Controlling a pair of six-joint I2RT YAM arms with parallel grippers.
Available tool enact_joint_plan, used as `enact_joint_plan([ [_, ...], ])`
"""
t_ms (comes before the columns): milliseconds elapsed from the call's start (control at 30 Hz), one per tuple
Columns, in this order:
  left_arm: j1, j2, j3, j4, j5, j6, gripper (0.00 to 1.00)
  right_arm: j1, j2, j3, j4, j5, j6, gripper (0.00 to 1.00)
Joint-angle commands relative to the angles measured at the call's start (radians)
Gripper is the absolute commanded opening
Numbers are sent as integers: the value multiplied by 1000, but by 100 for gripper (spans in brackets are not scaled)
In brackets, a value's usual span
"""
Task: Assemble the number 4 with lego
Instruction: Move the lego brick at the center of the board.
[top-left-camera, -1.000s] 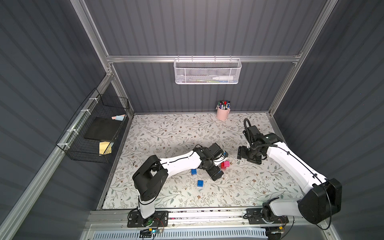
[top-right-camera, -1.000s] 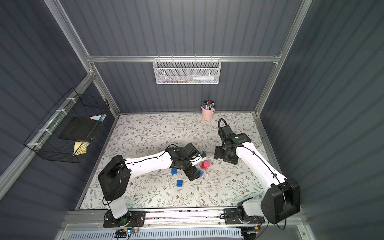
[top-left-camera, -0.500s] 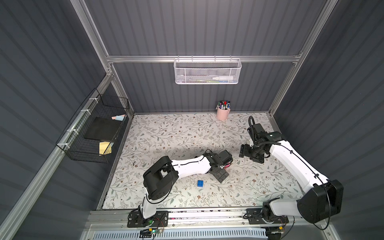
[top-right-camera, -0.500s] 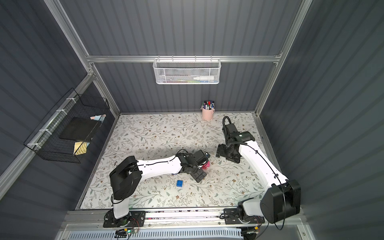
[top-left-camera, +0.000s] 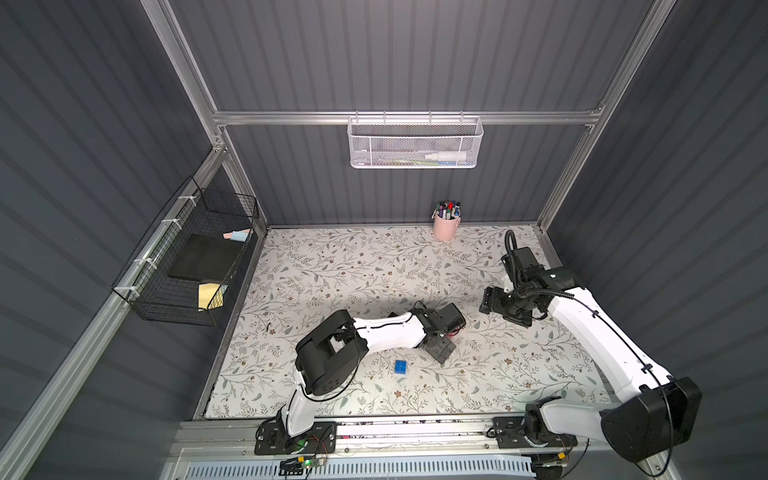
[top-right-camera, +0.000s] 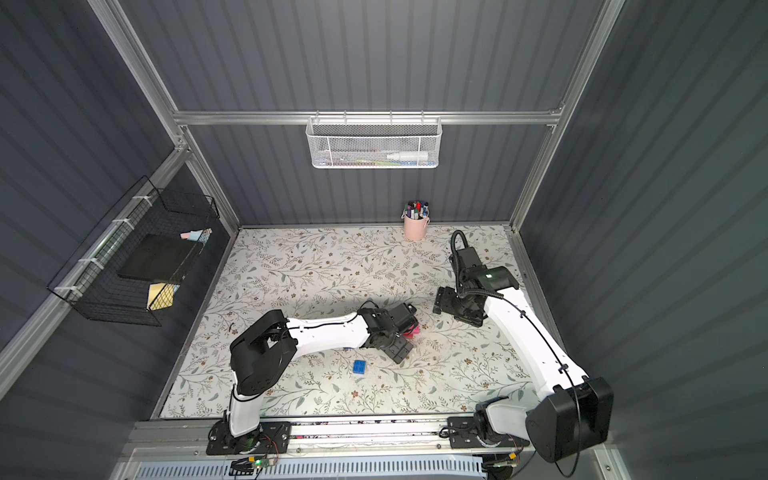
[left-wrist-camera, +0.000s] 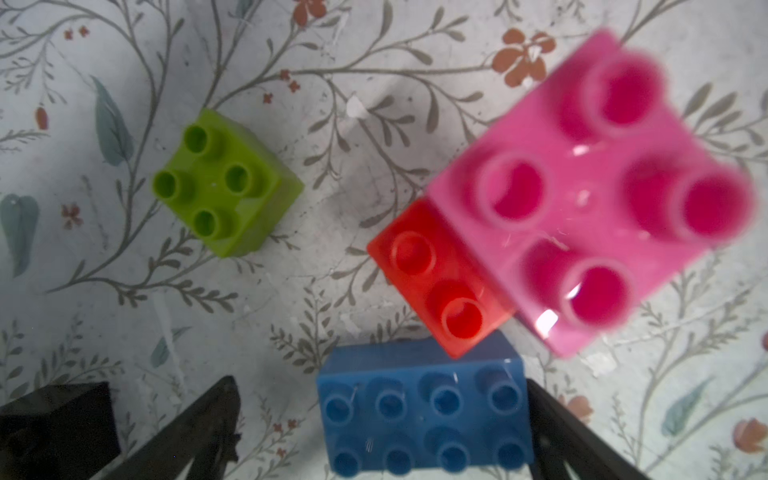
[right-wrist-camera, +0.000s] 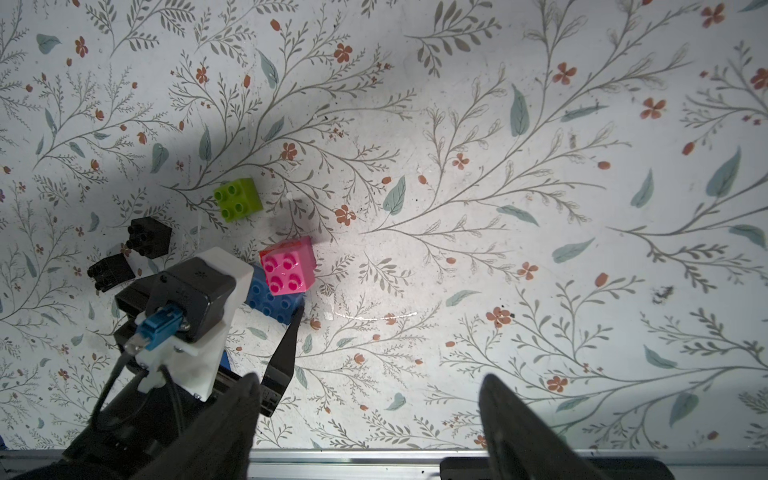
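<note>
1. The left gripper (left-wrist-camera: 380, 382) is open, its jaws on either side of the long blue brick (left-wrist-camera: 424, 411), which lies flat on the floral counter (right-wrist-camera: 498, 208). 1 finger is at the brick's end and the other is clear of it.
2. A pink brick (left-wrist-camera: 590, 195) sits on half of a red brick (left-wrist-camera: 432, 286), leaving 2 red studs bare. Whether this pair touches the long blue brick or is just beside it, I cannot tell.
3. A lime green brick (right-wrist-camera: 237, 199), a black brick (right-wrist-camera: 147, 237) and a 2nd black brick (right-wrist-camera: 110, 272) lie loose nearby.
4. A small blue brick (top-left-camera: 400, 368) lies alone, nearer the front rail (top-left-camera: 415, 428).
5. The right gripper (right-wrist-camera: 370, 378) is open with nothing between its jaws, off to one side of the cluster.
</note>
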Motion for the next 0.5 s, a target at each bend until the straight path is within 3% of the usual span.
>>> enact_joint_plan([
  [0,19,-34,-25,-14,-64,-62,99,-3,-8,-7,-10,-17,9,83],
  [300,103,-74,-71,-2,-76,-130,99,-3,-10,-20,3,-52,10,85],
  [467,133,-113,-96,52,4,-89,99,-3,-11,-26,4,-64,8,86],
])
